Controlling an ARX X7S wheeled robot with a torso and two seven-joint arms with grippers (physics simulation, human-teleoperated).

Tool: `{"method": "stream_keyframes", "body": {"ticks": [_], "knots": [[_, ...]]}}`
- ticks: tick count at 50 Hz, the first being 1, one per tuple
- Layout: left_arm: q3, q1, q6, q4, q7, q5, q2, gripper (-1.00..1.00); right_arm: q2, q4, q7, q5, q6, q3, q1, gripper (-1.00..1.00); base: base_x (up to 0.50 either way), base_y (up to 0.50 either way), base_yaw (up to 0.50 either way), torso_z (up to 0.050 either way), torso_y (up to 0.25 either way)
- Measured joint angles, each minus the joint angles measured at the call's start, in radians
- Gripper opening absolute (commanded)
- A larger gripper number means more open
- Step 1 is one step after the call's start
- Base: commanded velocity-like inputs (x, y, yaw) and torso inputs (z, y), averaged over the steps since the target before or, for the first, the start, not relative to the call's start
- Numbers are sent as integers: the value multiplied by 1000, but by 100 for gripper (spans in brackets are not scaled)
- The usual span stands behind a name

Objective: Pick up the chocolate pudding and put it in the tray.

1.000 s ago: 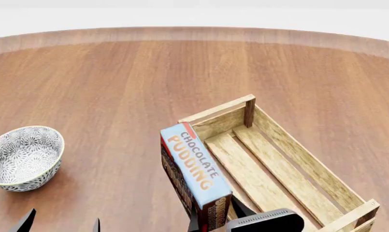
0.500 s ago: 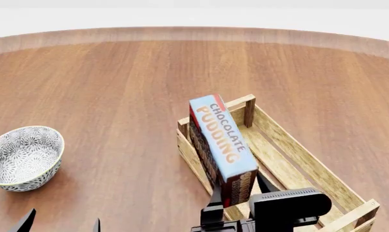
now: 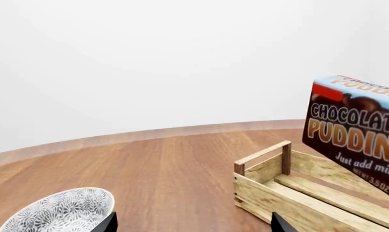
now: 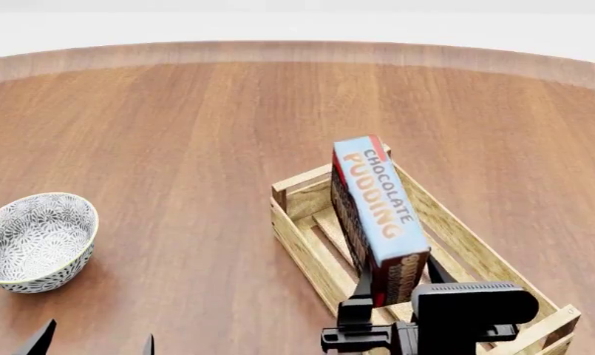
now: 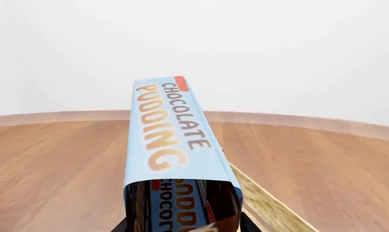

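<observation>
1. The chocolate pudding (image 4: 376, 218) sits just right of centre in the head view, held edge-up with its light-blue strip facing you. It has crossed from the left of the tray to above its slats over the last second.
2. That shift matters: the carry looks nearly done, and what remains is, in my judgement, lowering and letting go.
3. Your right gripper (image 4: 394, 285) is clamped on the near end of the carton, low and centre-right in the head view; dark fingers flank the box at the bottom of the right wrist view too.
4. The tray (image 4: 299, 237) runs diagonally from centre to the lower right corner of the head view. The carton lies roughly along its length and hangs over its middle; I cannot tell whether it touches the wood yet.
5. In the left wrist view the box shows at the right edge, tilted, above the tray's far rail, so expect it to settle unevenly if released from here.
6. Your left gripper (image 4: 92, 345) waits at the lower left, its two dark tips spread apart and holding nothing.
7. The patterned bowl (image 4: 36, 240) stands at the left edge, well apart from the tray.
</observation>
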Motion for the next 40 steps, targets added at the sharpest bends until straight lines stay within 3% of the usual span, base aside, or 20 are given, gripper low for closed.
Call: {"method": "stream_keyframes", "body": {"ticks": [40], "knots": [[7,-2,3,1,-11,-10,-10,100,-3,154,26,-5,-35,33,43,-100,0,0,0,0,0]]}}
